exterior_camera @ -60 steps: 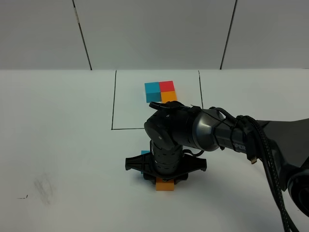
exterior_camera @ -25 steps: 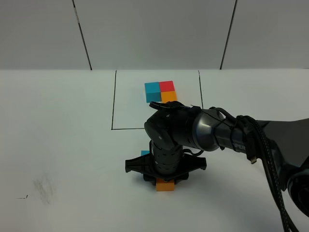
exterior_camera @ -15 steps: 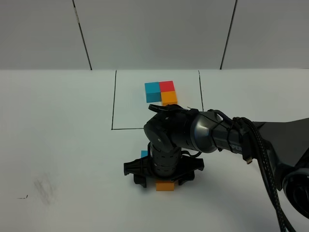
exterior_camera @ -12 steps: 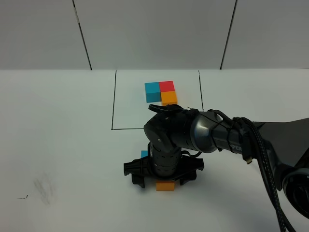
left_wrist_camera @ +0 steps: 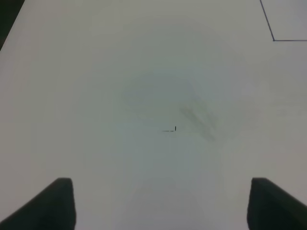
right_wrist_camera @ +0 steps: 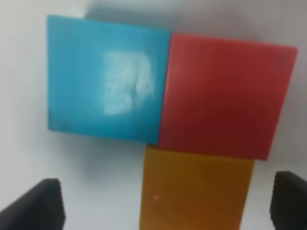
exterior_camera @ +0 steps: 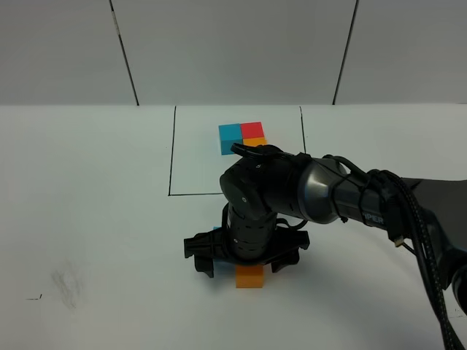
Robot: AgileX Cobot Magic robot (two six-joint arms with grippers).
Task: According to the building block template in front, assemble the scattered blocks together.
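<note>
The building block template (exterior_camera: 241, 135) lies inside the black drawn rectangle (exterior_camera: 172, 157), its orange cube partly hidden behind my right arm. The scattered blocks sit joined in an L below my right gripper (exterior_camera: 244, 264). The right wrist view shows the blue cube (right_wrist_camera: 108, 79) beside the red cube (right_wrist_camera: 225, 96), with the orange cube (right_wrist_camera: 196, 191) under the red one. From above, only the orange cube (exterior_camera: 249, 277) and a sliver of the blue cube (exterior_camera: 217, 230) show. My right gripper (right_wrist_camera: 163, 206) is open, holding nothing. My left gripper (left_wrist_camera: 165, 206) is open over bare table.
The white table has a small black mark (left_wrist_camera: 170, 129) and a faint smudge (exterior_camera: 66, 283) at the front left. A corner of the rectangle's line (left_wrist_camera: 273, 39) shows in the left wrist view. The right arm's cables (exterior_camera: 408, 233) trail to the right.
My right gripper has opened off the orange cube and lifted a little above the joined cubes. The cubes stay in place. The left gripper has not moved.
</note>
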